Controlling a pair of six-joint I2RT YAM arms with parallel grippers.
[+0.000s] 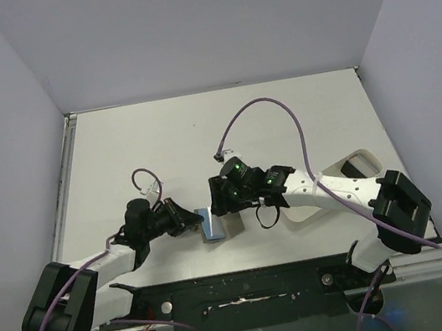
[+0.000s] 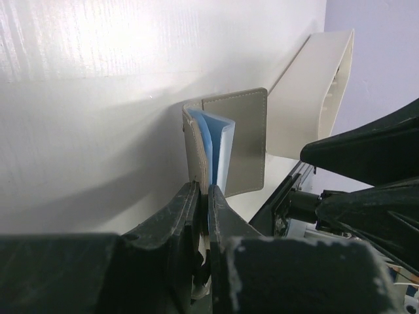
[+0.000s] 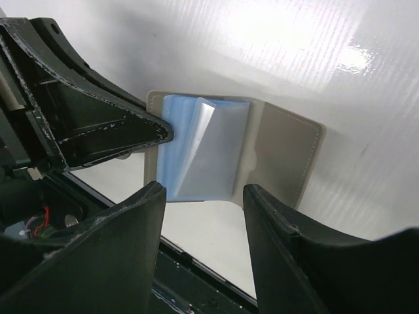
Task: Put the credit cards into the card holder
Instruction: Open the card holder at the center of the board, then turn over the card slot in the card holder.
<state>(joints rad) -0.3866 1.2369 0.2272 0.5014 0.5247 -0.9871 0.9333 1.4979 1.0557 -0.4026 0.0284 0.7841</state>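
The card holder (image 1: 212,226) lies open near the table's front edge, grey-olive outside with a light blue lining (image 3: 209,147). My left gripper (image 2: 204,191) is shut on the edge of its left flap, and its dark fingers (image 3: 131,131) show in the right wrist view. My right gripper (image 3: 204,191) hangs open just above the holder, with nothing between its fingers. In the top view the two grippers, left (image 1: 189,219) and right (image 1: 220,202), meet over the holder. No credit cards are in view.
A white oblong tray (image 1: 355,167) lies at the right, partly under my right arm; its end (image 2: 314,98) stands just behind the holder. The black front rail (image 1: 242,291) runs close below the holder.
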